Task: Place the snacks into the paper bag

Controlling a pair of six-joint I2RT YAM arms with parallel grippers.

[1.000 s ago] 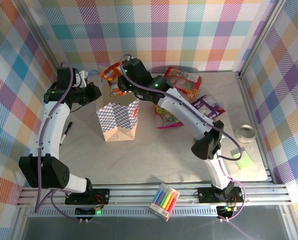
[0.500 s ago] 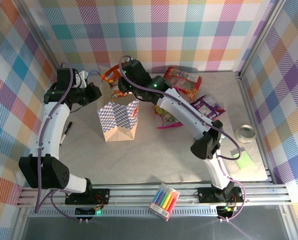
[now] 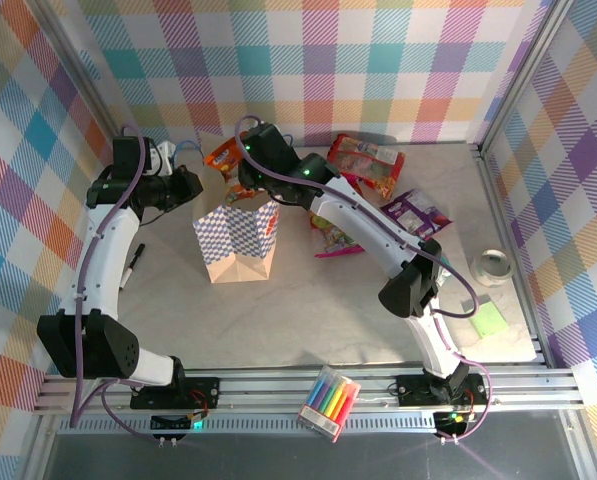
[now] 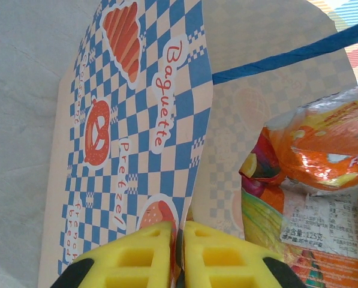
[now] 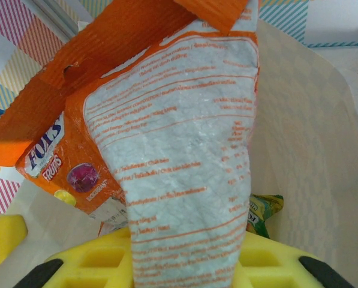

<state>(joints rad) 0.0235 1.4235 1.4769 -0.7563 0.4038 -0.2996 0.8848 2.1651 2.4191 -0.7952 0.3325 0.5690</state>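
My left gripper pinches the bag open so the orange packet clamped in my right gripper can drop in.

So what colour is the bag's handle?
Blue. The handle shows best in the left wrist view.

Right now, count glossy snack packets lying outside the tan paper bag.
3: red packet far back, purple packet right, green-yellow packet beside the bag; more may be hidden.
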